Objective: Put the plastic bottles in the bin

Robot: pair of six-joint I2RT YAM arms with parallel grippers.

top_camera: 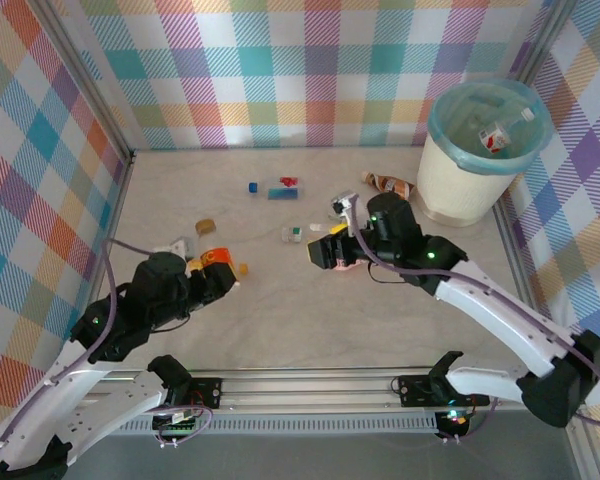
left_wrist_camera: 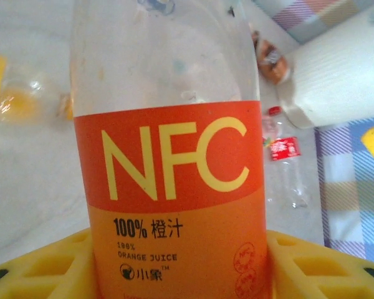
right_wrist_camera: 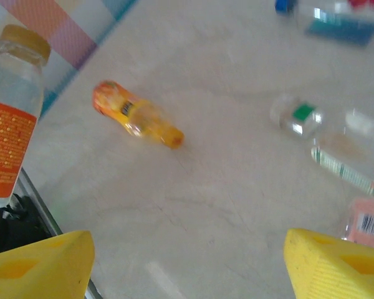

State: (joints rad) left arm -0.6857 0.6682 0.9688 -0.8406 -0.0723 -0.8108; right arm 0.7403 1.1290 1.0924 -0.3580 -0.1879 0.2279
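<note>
Pale marble-look table [top_camera: 280, 310], scattered plastic bottles [top_camera: 282, 189], bin [top_camera: 462, 182]

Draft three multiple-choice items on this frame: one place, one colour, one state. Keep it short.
1. Where on the table does the bin stand?
A. near left corner
B. far right corner
C. centre

2. What colour is the label on the bottle held by the left gripper?
A. blue
B. green
C. orange

3. What state is the right gripper in?
A. open, nothing between its fingers
B. shut on a cap
C. shut on a bag

Key:
1 B: the top view puts the bin against the far and right walls.
2 C: the left wrist view shows an orange NFC label between the yellow fingers.
3 A: the right wrist view shows the fingers wide apart with bare table between them.
</note>
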